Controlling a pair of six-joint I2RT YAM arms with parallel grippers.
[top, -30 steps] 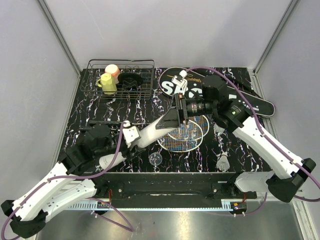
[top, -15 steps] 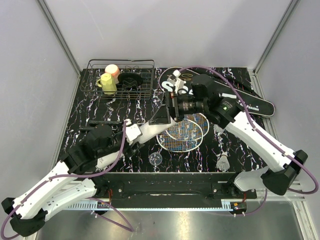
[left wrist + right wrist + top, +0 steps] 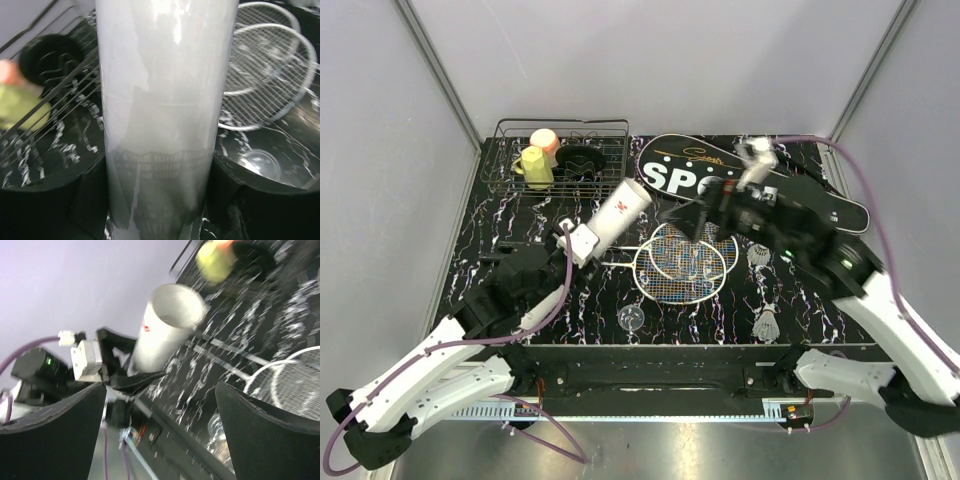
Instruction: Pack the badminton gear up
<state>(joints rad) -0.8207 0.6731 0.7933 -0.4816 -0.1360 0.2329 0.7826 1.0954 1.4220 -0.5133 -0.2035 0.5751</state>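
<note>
The long white tube (image 3: 618,212) is clamped around its middle between the fingers (image 3: 90,200) of the left gripper (image 3: 157,197). It's off the table and tilted, with the open mouth pointing up and away toward the back. It's a smooth, slightly glossy cylinder, hollow inside, with a small red mark near the rim.

The right gripper (image 3: 160,432) hangs over the middle of the table with its fingers (image 3: 55,440) spread wide and nothing between them. It's pretty blurry in the top view.

Right below the tube's far side, the two rackets (image 3: 685,262) lie flat with their oval white-strung heads overlapping and their thin light shafts running left. A clear round lid (image 3: 631,319) sits just in front of them near the front edge. One feathered shuttlecock (image 3: 757,256) lies just right of the racket heads, and a second shuttlecock (image 3: 766,323) is closer to the front edge.

The black SPORT bag (image 3: 670,178) lies along the back, and its narrow end reaches toward the right edge. The black wire basket (image 3: 560,185) is in the back-left corner with a yellow cup (image 3: 535,165) and a pink cup (image 3: 545,140) in it.

The table (image 3: 500,215) is black marble with white veins. A bare strip runs between the basket and the left arm.
</note>
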